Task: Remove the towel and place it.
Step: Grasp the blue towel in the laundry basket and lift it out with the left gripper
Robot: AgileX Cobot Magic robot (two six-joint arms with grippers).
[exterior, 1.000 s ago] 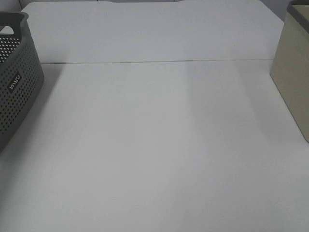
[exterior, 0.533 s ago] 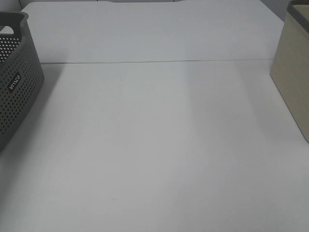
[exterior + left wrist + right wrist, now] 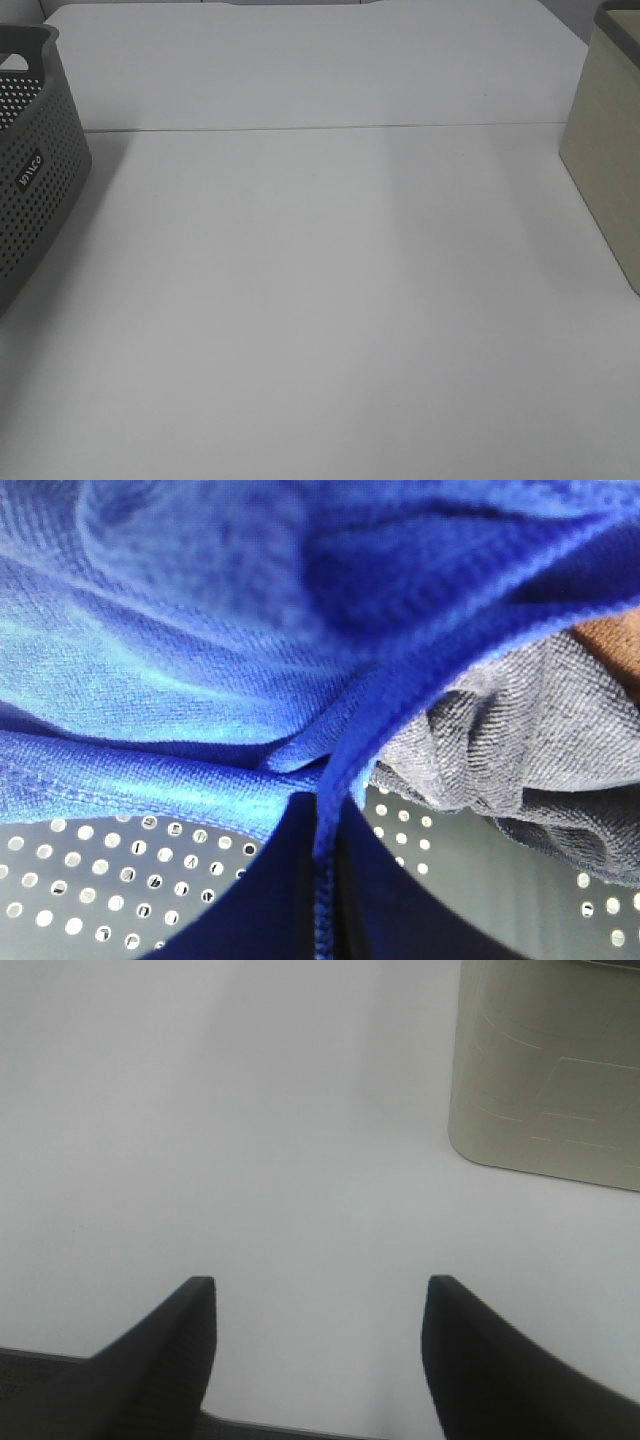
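The towel (image 3: 200, 660), deep royal blue and crumpled, fills the left wrist view from very close. It lies inside the grey perforated basket (image 3: 90, 890), on top of a grey cloth (image 3: 500, 740). My left gripper (image 3: 328, 880) shows as two dark fingers pressed together with the towel's hemmed edge between them. My right gripper (image 3: 315, 1345) is open and empty, hovering over the bare white table (image 3: 250, 1140). Neither gripper nor the towel shows in the exterior high view.
The grey basket (image 3: 30, 160) stands at the table's left edge in the exterior high view. A beige bin (image 3: 610, 150) stands at the right edge and also shows in the right wrist view (image 3: 550, 1070). A seam (image 3: 320, 128) crosses the white table.
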